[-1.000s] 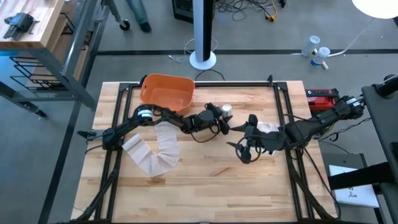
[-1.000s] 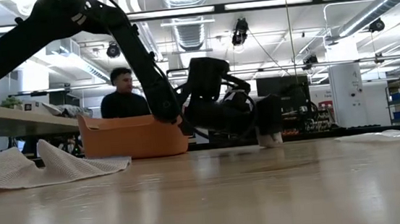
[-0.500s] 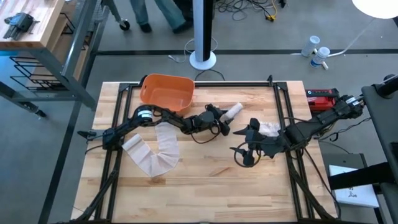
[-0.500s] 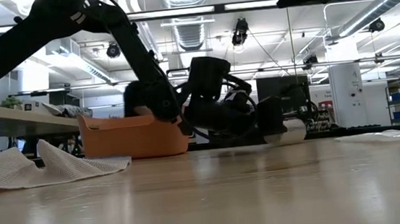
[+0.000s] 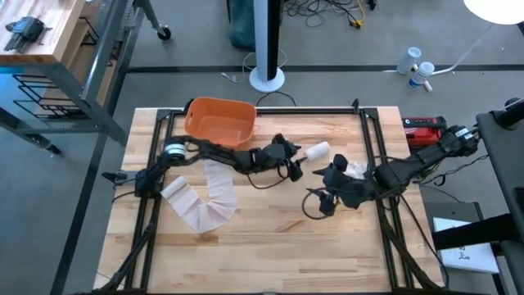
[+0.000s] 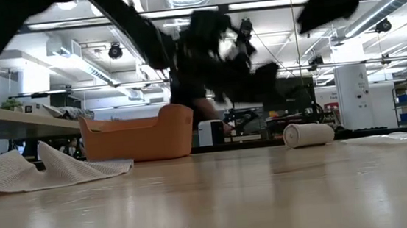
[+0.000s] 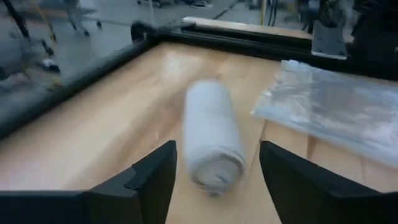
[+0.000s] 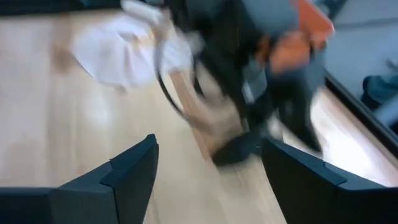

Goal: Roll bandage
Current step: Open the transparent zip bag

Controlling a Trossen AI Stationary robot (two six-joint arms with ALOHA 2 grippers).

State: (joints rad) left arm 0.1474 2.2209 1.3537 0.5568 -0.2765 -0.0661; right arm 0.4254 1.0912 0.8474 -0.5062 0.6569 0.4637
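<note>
Bandage work looks partly done. At centre left of the high view a long strip of white woven bandage (image 5: 206,199) lies unrolled and folded flat on the pale wooden table (image 5: 270,246), below the orange plastic tub (image 5: 219,120); this one is left to roll. Right of it, near the frame's middle, the left gripper (image 5: 292,161) is released, its two dark fingers spread wide with nothing between them. Just beyond its fingertips a finished white roll of bandage (image 7: 211,134) lies on its side, free on the wood beside a clear plastic wrapper (image 7: 336,106). Further right, the right gripper (image 5: 329,201) hovers at centre right, also spread and apparently empty, though its wrist view is smeared.
</note>
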